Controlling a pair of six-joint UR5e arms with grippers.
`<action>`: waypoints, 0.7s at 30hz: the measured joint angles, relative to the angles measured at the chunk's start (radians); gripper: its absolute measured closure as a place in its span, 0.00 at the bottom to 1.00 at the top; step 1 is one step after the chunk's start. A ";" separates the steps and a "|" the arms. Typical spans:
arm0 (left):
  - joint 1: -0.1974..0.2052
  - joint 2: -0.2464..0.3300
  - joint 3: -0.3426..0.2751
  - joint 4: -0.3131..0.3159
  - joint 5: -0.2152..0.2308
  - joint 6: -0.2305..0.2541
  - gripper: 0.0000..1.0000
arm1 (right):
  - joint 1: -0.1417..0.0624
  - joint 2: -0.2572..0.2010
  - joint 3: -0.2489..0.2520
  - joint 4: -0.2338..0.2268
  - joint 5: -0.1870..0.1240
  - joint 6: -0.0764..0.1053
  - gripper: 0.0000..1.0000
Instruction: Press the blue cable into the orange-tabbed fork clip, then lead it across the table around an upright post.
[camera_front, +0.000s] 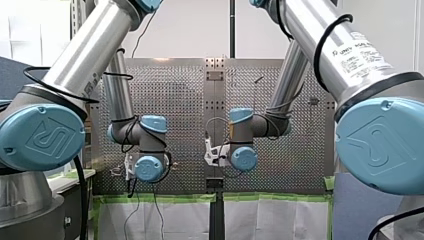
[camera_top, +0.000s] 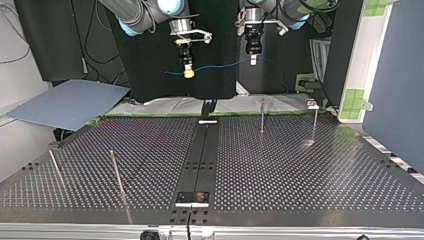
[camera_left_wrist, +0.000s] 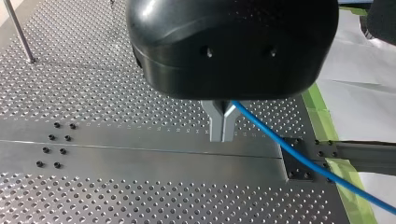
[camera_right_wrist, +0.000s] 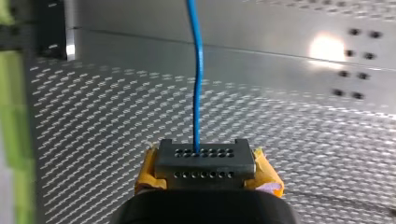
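hanging well above the table (camera_top: 280, 165), the blue cable (camera_top: 220, 65) runs almost level, side to side, strung between the two grippers. in the top view my right gripper (camera_top: 188, 73), the one with yellow pads, is clamped on it towards one end, with a short tail poking out beyond. my left gripper (camera_top: 253, 61), black with metal fingers (camera_left_wrist: 222, 123), pinches it further along, its jaws closed together on the wire. both wrist views bear this out: in each the cable comes straight out from between the closed jaws.

so the cable's long axis lies across the table, while everything it has to meet sits below the jaws, down on the perforated plate. my guess is that both arms must come down with it before any pressing starts.

counting: one cable, two grippers and four posts. the far posts (camera_top: 262, 117) are a pair at the top view's right, on my left arm's side and nearer the grippers. the near posts (camera_top: 116, 170) are a pair at its left, well apart from both. i cannot pick out the fork clip with any certainty.
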 joint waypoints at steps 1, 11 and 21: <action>0.000 0.000 0.000 0.000 0.000 0.000 1.00 | 0.000 0.010 0.000 0.010 0.003 0.000 1.00; 0.000 0.000 0.000 0.000 0.000 0.000 1.00 | 0.001 0.090 -0.001 0.041 0.008 -0.001 1.00; 0.007 0.005 0.004 -0.025 0.023 0.013 1.00 | -0.001 0.172 -0.011 0.038 0.018 -0.008 1.00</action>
